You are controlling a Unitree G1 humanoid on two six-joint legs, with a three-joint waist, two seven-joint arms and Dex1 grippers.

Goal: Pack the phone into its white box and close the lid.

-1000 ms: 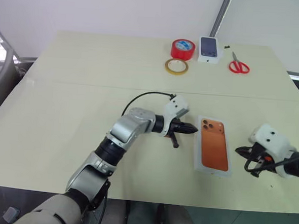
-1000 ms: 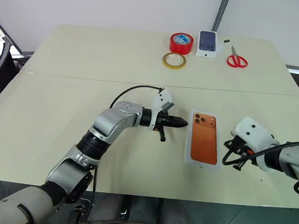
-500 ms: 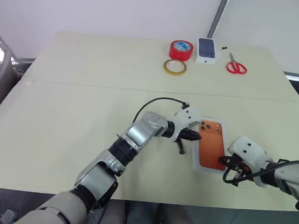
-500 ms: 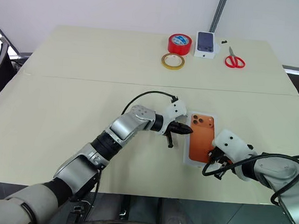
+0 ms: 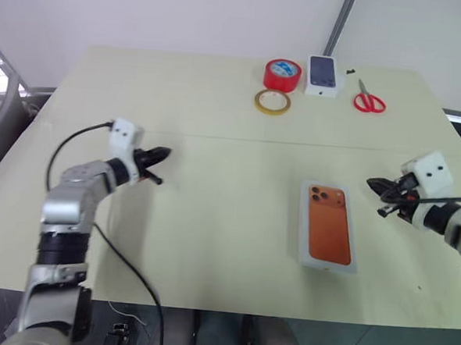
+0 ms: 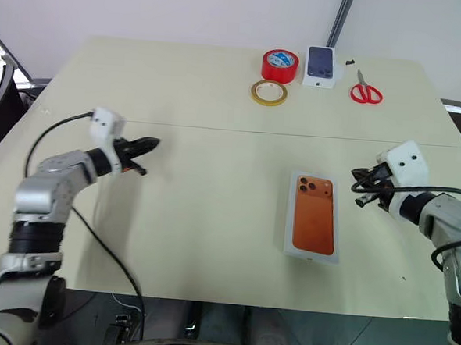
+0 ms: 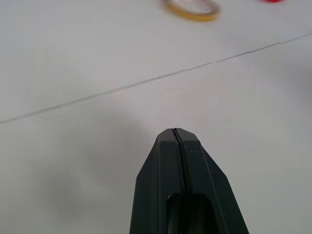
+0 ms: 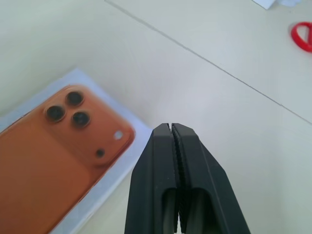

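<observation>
The white box (image 5: 307, 255) lies flat on the table right of centre, with the lid (image 5: 329, 229) sitting on it, orange phone picture facing up. The phone is hidden. My left gripper (image 5: 161, 152) hovers far to the left of the box, shut and empty, pointing toward the table's middle. My right gripper (image 5: 372, 183) is just right of the box's far end, also shut and empty, pointing left toward it. The right wrist view has the shut fingertips (image 8: 170, 127) over bare table beside the lid's (image 8: 53, 161) camera corner. In the left wrist view the shut tip (image 7: 174, 131) is above plain table.
At the table's far edge stand a red tape roll (image 5: 282, 74), a yellow tape ring (image 5: 272, 101), a small white box with a dark phone picture (image 5: 322, 74) and red scissors (image 5: 368, 99). A seam (image 5: 217, 136) crosses the table (image 5: 210, 242).
Both grippers have pulled away from the box: the left swung far out to the left, the right drew back to the right and away from me. The box stays closed on the table.
</observation>
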